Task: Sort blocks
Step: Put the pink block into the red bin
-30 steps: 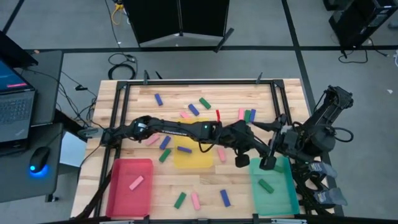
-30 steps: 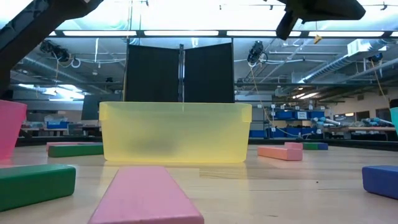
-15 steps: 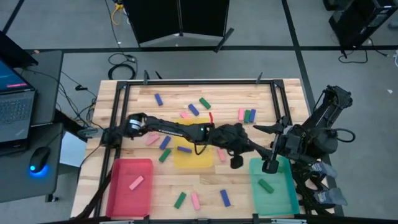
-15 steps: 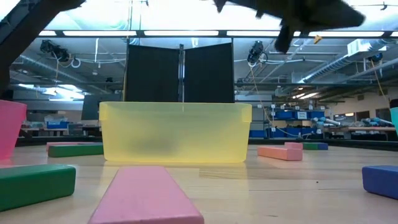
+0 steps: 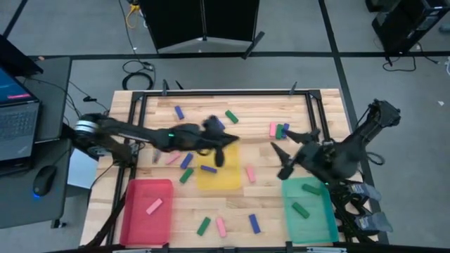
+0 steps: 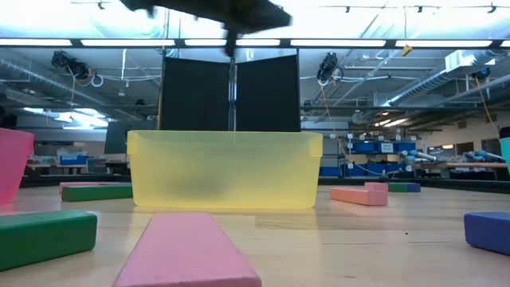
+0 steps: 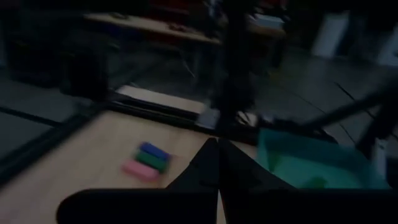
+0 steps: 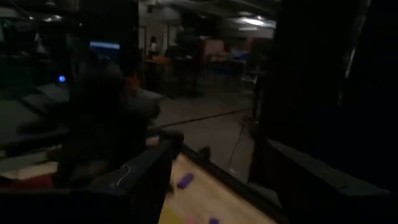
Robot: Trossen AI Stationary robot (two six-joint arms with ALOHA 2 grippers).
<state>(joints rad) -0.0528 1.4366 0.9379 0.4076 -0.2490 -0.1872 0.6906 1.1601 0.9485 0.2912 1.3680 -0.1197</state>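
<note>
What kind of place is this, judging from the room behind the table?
Most likely a robotics lab or workshop in an industrial hall. The low view shows exposed ceiling pipes, long strip lights and work benches with blue bins beyond the table. A laptop sits beside the wooden table.

High view: straight down over whole surface (image 5: pixel 232 211), both arms in frame. Low view: at surface height, in front of yellow tray (image 6: pixel 225 170), facing level into room; same yellow tray (image 5: pixel 218 177) seen from above in high view. Left wrist view: looks forward across surface toward teal tray (image 7: pixel 311 163), shared with high view (image 5: pixel 309 209). Right wrist view: dim, faces across surface edge into room.
</note>
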